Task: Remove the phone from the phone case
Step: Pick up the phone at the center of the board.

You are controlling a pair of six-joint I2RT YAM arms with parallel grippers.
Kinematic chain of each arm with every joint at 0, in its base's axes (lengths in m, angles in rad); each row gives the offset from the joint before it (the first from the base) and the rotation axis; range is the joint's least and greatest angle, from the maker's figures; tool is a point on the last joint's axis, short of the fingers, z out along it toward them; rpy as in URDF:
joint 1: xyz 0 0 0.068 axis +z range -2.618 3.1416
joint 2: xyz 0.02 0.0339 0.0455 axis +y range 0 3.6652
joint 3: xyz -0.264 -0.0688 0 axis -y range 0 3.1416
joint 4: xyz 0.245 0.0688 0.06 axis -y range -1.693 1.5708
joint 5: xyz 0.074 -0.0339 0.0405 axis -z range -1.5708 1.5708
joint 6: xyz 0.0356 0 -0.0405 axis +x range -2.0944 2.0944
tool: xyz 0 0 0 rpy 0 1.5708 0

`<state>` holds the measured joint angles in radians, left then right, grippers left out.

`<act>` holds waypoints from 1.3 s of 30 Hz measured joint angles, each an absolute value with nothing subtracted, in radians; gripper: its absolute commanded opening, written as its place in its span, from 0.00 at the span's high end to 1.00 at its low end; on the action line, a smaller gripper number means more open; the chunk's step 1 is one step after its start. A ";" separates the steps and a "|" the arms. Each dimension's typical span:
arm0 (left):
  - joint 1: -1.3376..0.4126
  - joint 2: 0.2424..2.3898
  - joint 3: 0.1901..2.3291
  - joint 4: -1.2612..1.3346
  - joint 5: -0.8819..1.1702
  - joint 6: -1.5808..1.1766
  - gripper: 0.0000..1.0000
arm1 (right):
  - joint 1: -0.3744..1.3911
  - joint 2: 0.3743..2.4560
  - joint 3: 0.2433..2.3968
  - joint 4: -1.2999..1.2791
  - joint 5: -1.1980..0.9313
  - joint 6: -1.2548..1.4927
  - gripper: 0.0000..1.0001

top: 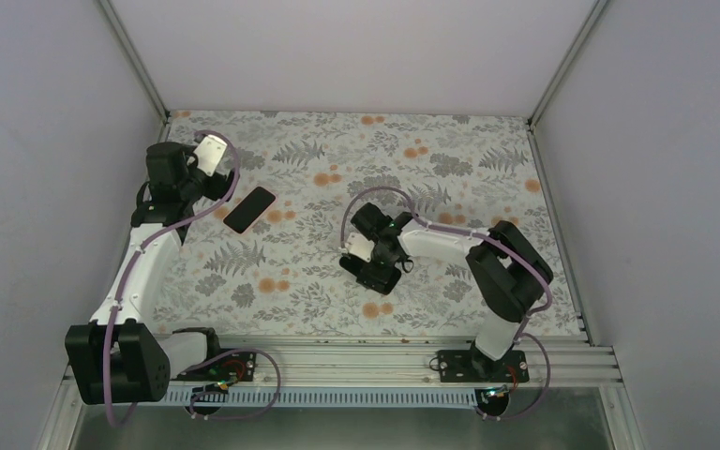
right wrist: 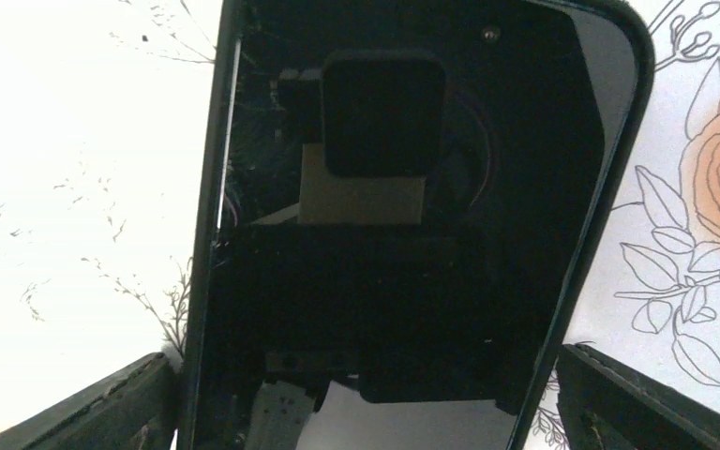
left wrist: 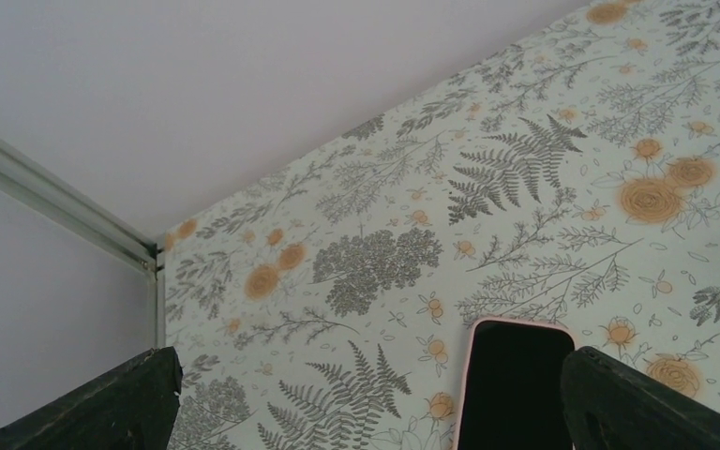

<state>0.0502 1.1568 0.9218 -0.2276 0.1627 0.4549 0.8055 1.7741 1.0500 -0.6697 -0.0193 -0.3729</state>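
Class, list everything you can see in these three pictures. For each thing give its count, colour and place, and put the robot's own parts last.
table cover: one, white with grey ferns and orange flowers, whole work area
phone: one, glossy black, lying near the middle
phone case: one, pink rim, dark face, left side; whether it is empty cannot be told
walls: three, pale grey, around the table cover
rail: one, silver, near edge
cables: purple, along both arms
left arm, right arm: black and white, based at the rail
left gripper: black, open, by the phone case
right gripper: black, open, over the phone
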 measured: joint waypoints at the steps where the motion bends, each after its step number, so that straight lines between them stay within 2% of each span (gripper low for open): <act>1: 0.050 1.158 0.922 -0.228 0.168 0.462 0.00 | 0.805 1.759 1.028 -0.645 -0.023 -0.385 0.06; 6: 0.050 1.185 0.922 -0.268 0.222 0.490 0.00 | 0.807 1.729 0.981 -0.584 -0.041 -0.422 0.25; 15: 0.050 1.278 1.003 -0.413 0.389 0.545 0.00 | 0.812 1.727 0.981 -0.545 -0.033 -0.442 0.40; 25: 0.019 1.508 1.242 -0.713 0.665 0.611 0.03 | 0.811 1.657 0.987 -0.485 0.080 -0.479 0.44; 27: -0.005 1.557 1.282 -0.759 0.689 0.614 0.05 | 0.812 1.630 1.002 -0.469 0.089 -0.482 0.44; 39: -0.149 1.785 1.416 -0.944 0.789 0.595 0.06 | 0.812 1.585 1.125 -0.350 0.119 -0.516 0.45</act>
<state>-0.1490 1.7855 1.4158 -0.9436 0.7895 0.5953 0.8124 1.5852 1.1252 -0.3500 0.1192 -0.5156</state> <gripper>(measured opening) 0.942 0.785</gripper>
